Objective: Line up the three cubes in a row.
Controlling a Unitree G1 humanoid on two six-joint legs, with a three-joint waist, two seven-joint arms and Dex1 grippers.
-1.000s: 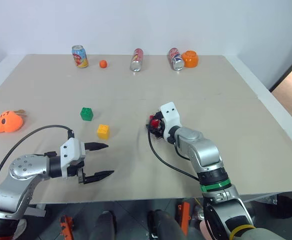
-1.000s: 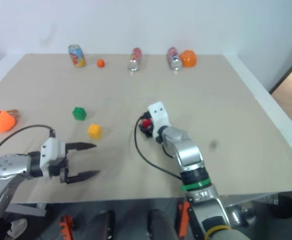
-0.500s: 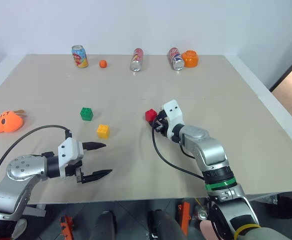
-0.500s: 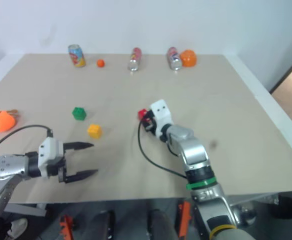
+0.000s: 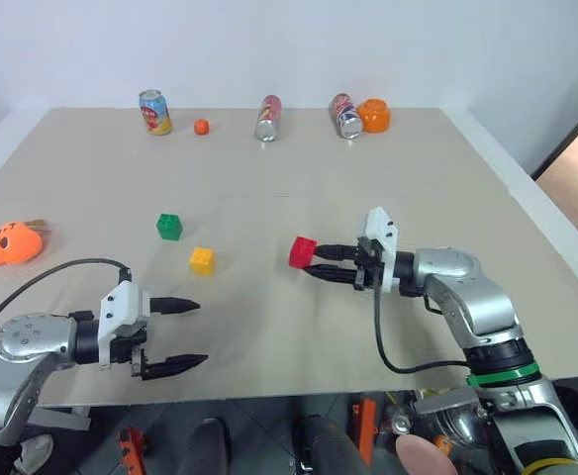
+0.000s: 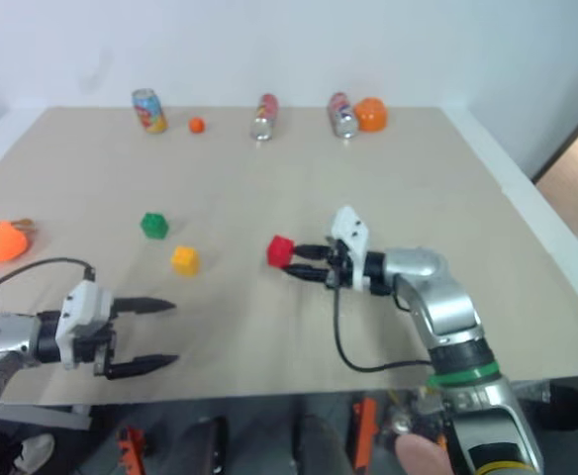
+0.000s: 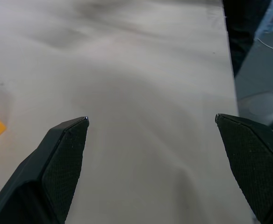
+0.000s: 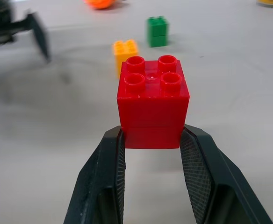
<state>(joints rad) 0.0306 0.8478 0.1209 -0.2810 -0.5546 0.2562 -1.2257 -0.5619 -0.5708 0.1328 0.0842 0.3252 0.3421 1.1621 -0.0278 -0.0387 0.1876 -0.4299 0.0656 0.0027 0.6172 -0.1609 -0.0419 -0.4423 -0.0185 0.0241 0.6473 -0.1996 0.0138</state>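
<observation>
On the beige tabletop (image 5: 388, 178), my right gripper (image 5: 314, 262) has swung round to point left and is now clamped on the red cube (image 5: 302, 251), carrying it just off the surface. The yellow cube (image 5: 202, 260) and green cube (image 5: 169, 227) sit further left; I'd place red beside yellow. My left gripper (image 5: 178, 336) waits spread wide, holding nothing.

Beige bench (image 5: 418, 178); far edge: upright soda can (image 5: 154, 111), small orange ball (image 5: 202, 127), two toppled cans (image 5: 267, 118), orange bowl (image 5: 374, 115); left edge: orange plush toy (image 5: 10, 242).
</observation>
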